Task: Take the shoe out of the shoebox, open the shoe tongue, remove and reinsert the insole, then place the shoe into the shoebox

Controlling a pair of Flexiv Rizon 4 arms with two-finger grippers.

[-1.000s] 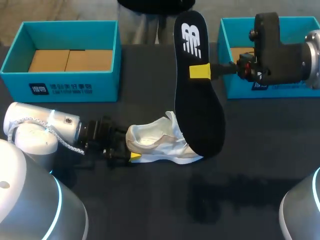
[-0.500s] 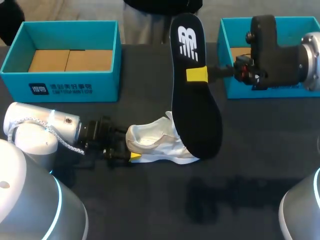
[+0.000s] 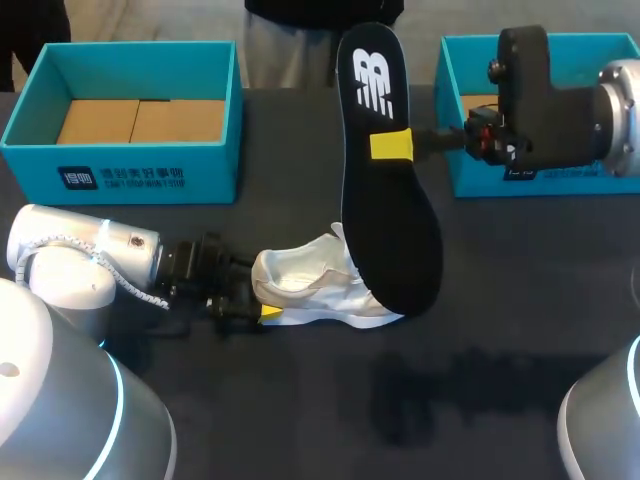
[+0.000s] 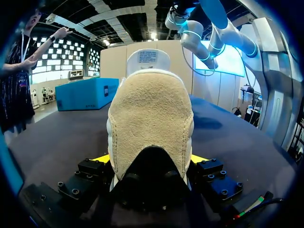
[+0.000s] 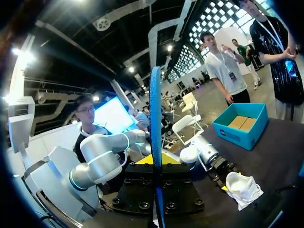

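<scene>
The white shoe with a soft tan heel patch (image 3: 318, 288) lies on the black desk (image 3: 300, 400), near the middle and a bit toward the front edge. Its heel points to the left side of the desk. The left claw (image 3: 260, 306) lies low on the desk, and its two yellow tips press on the heel from both sides, so it is holding the shoe. In the left wrist view the tan heel (image 4: 149, 123) fills the space between the fingers (image 4: 101, 157).

The long black insole with a white mark near its far end (image 3: 390, 230) is out of the shoe and up in the air. It is held upright with one end down, reaching from over the far edge of the desk down to over the shoe's toe. I cannot tell if it touches the shoe. The right claw (image 3: 392, 145) pinches it around the middle, one yellow tip on each flat side. In the right wrist view the insole (image 5: 155, 104) shows as a thin blue line running up from between the fingers.

One open blue-green cardboard shoebox (image 3: 140, 178) sits at the far left corner of the desk, with brown card inside. A second blue-green shoebox (image 3: 470, 185) sits at the far right corner, partly hidden by the right arm.
</scene>
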